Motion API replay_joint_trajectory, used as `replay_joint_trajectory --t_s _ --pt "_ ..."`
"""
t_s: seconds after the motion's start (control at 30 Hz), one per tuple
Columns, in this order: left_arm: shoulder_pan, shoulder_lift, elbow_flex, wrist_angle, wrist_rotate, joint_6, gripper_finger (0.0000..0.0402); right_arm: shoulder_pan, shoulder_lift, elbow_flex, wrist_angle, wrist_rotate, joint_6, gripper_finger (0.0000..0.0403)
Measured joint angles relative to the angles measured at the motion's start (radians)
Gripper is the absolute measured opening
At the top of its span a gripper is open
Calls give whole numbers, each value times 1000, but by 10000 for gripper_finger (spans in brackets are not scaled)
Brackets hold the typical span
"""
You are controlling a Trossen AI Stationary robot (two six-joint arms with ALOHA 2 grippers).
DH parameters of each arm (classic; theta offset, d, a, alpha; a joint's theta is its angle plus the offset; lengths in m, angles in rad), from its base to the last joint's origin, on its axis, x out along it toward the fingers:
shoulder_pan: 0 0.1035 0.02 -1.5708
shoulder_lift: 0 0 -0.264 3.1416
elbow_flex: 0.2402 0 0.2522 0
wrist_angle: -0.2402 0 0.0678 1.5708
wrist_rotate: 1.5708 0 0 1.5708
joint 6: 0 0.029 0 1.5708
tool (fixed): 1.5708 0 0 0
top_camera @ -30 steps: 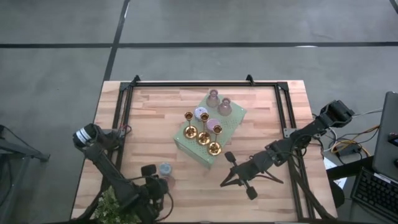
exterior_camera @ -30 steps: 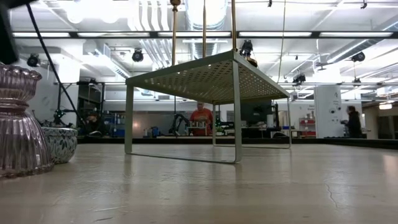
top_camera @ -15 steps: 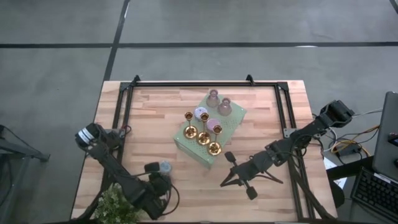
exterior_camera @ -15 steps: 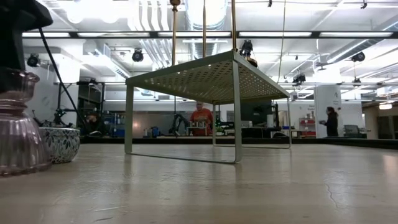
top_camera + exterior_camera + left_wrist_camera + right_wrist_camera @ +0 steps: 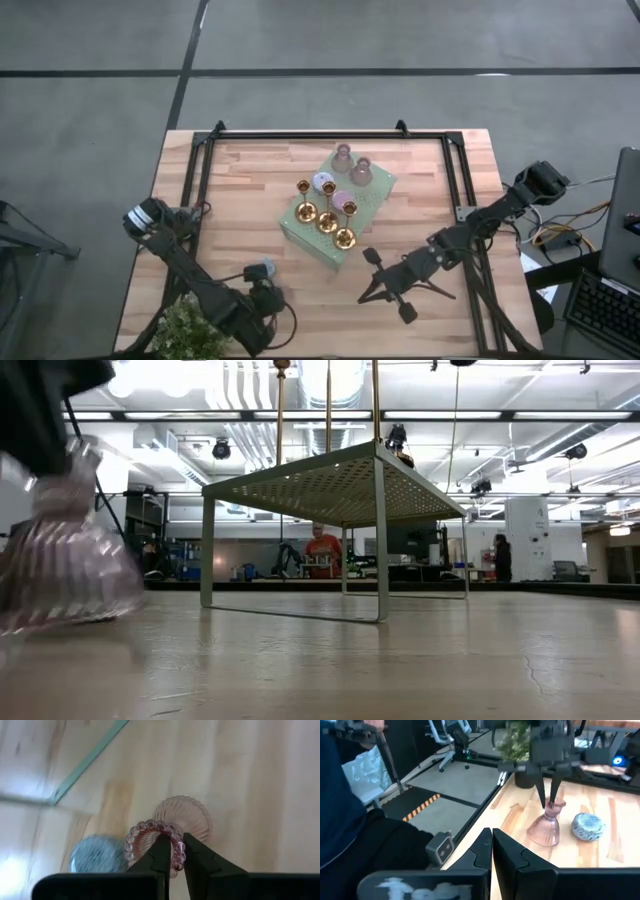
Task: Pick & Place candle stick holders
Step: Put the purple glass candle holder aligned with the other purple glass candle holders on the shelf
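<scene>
Since a second ago the left gripper (image 5: 172, 854) has come down and pinched the beaded rim of the pink glass candle holder (image 5: 176, 827), which now hangs tilted near the front left of the green perforated shelf (image 5: 372, 195). Just beside it lies the small blue patterned holder (image 5: 588, 827). On the shelf stand the gold candlesticks (image 5: 328, 213). Right of the shelf, the right gripper (image 5: 492, 843) rests with its fingers pressed together, holding nothing.

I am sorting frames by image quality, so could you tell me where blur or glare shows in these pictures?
Low view: the pink glass holder at the left edge is smeared by motion, while the green shelf stays sharp and the ceiling lights glare. Left wrist view: the holder's beaded rim is fairly crisp, the wooden table soft. High view: evenly lit.
</scene>
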Motion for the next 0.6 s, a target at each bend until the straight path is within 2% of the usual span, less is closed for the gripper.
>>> replay_joint_trajectory --t_s 0.37,0.5,0.6 --pt "54 -1 178 183 -81 420 32 18 10 -33 2 4 172 9" --pt "96 -1 205 307 -51 605 32 11 40 -32 31 6 212 13" --pt "133 -1 204 391 12 696 32 4 72 -32 49 8 226 34"
